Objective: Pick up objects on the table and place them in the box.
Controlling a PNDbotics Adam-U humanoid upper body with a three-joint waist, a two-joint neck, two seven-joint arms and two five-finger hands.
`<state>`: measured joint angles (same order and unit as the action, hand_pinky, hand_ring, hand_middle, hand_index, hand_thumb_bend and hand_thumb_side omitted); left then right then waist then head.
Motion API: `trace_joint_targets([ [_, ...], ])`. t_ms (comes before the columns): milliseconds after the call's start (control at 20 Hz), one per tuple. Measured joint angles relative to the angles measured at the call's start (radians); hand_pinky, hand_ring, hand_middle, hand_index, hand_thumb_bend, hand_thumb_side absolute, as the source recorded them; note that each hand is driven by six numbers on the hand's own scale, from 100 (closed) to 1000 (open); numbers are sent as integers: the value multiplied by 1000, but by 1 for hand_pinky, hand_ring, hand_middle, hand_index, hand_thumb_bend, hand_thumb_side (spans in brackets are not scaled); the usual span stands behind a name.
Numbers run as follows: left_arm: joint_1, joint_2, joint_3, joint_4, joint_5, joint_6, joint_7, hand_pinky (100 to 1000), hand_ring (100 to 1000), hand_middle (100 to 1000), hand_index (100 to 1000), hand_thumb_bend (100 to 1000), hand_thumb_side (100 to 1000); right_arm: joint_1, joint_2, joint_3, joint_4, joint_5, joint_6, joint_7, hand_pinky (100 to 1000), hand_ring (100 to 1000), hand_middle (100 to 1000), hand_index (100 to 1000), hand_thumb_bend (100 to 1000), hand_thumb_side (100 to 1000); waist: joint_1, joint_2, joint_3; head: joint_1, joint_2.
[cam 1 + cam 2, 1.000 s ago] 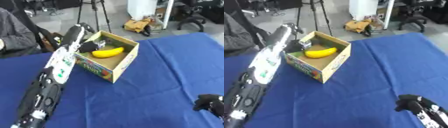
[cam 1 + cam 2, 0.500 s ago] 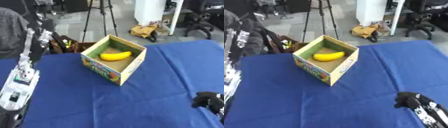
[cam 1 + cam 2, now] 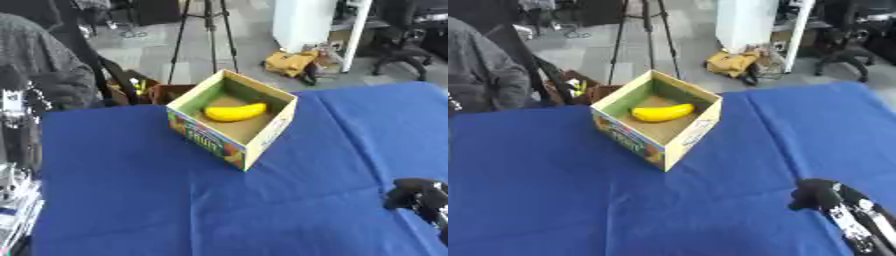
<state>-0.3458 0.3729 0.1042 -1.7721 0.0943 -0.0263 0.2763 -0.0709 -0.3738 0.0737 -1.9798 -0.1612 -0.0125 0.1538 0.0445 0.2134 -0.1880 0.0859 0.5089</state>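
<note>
1 banana (image 3: 234, 112) in box (image 3: 262, 141); left arm (image 3: 17, 150) withdrawn from box, hand partly seen; right hand (image 3: 814, 194) curled, empty.

Matt blue cloth table (image 3: 131, 200), printed cardboard box (image 3: 262, 142), smooth banana (image 3: 234, 112)

We see table (image 3: 131, 200) under blue cloth filling lower two thirds of frame, far edge running across upper part. Cloth creased, seam running from upper right of centre toward lower right. Open cardboard box (image 3: 231, 120) with printed sides sits directly on cloth, just above frame centre, turned corner-on toward us.
</note>
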Motion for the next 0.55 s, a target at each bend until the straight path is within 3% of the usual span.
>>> trace_joint_targets([
  [100,26,-13,5,6,20,-9,0,675,682,664,654,777,1000,0,0,0,0,-2,-2,-5,822,662,643,772,100,749,0,0,5,0,0],
  [350,60,-50,13,21,46,-25,-14,668,677,657,651,750,1000,1,1,0,0,-8,-3,-24,831,710,656,766,100,747,0,-1,11,1,5],
  [550,75,-75,15,26,56,-33,-22,662,665,645,648,637,990,3,5,-1,0,-10,-6,-40,851,760,680,767,100,737,0,-4,12,6,17],
])
